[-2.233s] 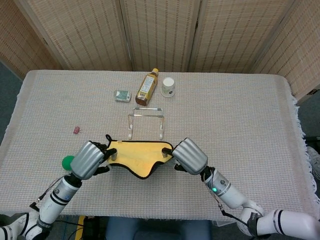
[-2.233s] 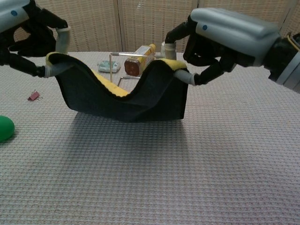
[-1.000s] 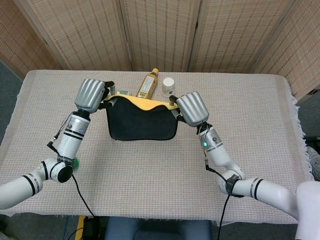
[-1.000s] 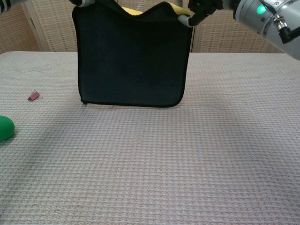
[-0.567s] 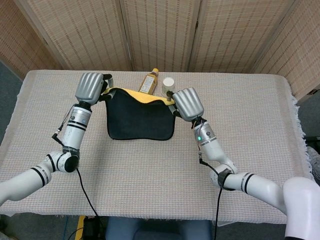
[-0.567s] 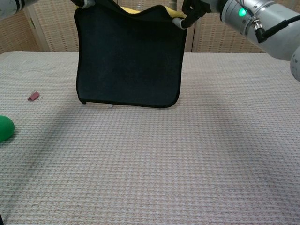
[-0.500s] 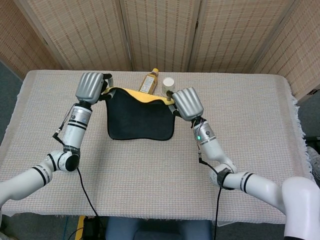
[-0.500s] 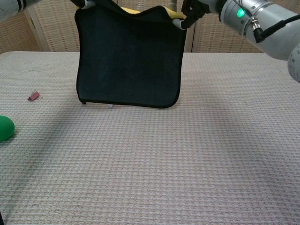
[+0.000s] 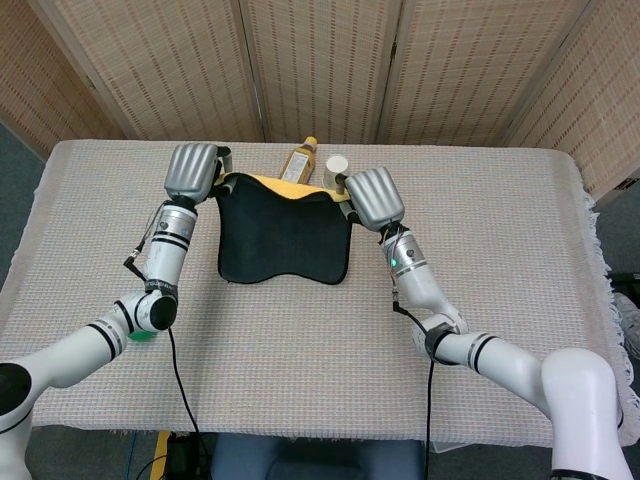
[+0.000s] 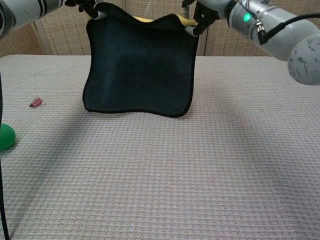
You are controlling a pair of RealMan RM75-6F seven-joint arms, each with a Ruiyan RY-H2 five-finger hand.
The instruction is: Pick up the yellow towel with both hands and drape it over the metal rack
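Head view shows the left hand (image 9: pixel 193 168) and right hand (image 9: pixel 372 196) each pinching a top corner of the yellow towel (image 9: pixel 284 238), stretching it wide. Hung dark side forward above the bench (image 10: pixel 200 165), it can likely pass over the rack, which it hides

Yellow towel (image 9: pixel 284 238) hangs dark-side out, rack seemingly hidden

No text, brand, number or sign can be read in either view. A label is carried by the amber bottle (image 9: pixel 296 163) at the far edge of the worktop (image 9: pixel 500 250), but its print is too small to be made out.
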